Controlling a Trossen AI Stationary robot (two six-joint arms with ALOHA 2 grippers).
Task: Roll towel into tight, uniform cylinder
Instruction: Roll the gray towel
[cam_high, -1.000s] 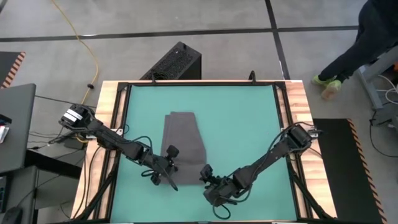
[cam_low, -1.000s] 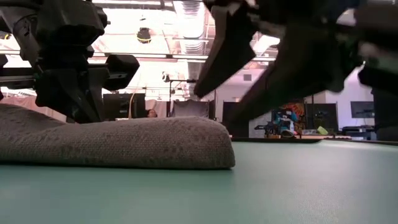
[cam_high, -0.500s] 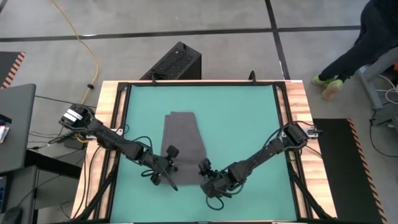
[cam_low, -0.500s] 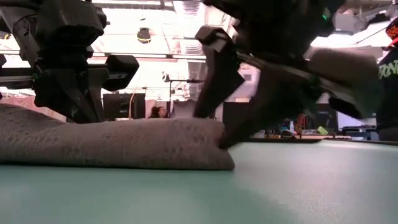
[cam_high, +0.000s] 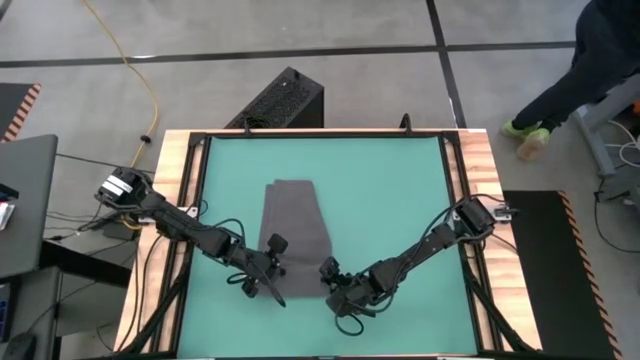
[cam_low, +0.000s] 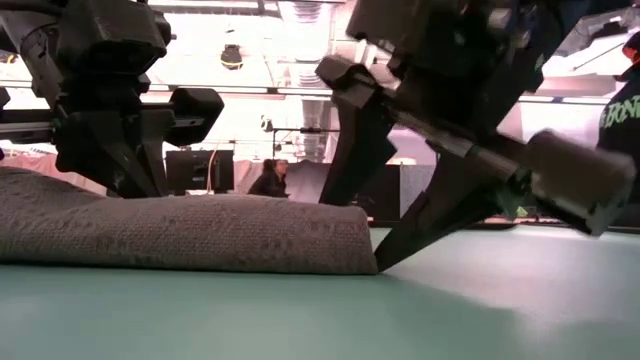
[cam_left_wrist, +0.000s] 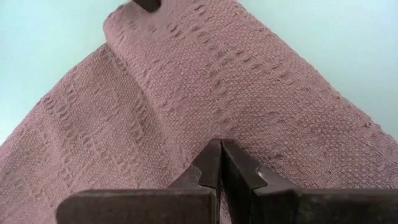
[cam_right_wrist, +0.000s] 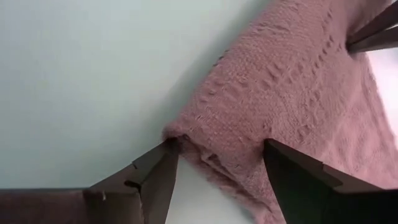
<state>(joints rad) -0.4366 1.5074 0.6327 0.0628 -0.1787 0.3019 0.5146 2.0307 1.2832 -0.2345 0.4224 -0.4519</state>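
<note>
The dark grey towel (cam_high: 295, 232) lies folded into a long strip on the teal mat (cam_high: 385, 190), and its thick near end (cam_low: 220, 235) is rounded like a fold or roll. My left gripper (cam_left_wrist: 220, 163) is shut and stands on the towel's near left part. My right gripper (cam_right_wrist: 214, 171) is open at the towel's near right corner (cam_right_wrist: 186, 134). One finger (cam_low: 355, 140) is above the cloth. The other (cam_low: 425, 230) slants down to the mat beside the towel's edge. My left gripper rests its shut fingertips (cam_left_wrist: 211, 168) on the towel's upper face near its near left edge, slanting down from the table's left. I see no cloth between the fingers. The towel lies flat under them. My right gripper straddles the corner; whether it touches the cloth, I cannot tell.
A wooden frame (cam_high: 172, 200) runs around the mat. A black box (cam_high: 282, 100) stands on the floor beyond the far edge. A person (cam_high: 590, 60) is at the far right of the room. Bare mat lies to the right of the towel and beyond it.
My right gripper has come down and slightly toward the table's far edge, up to the towel's near right corner. Its open fingers now stand one above the cloth and one at mat height beside it. The towel has kept still.
</note>
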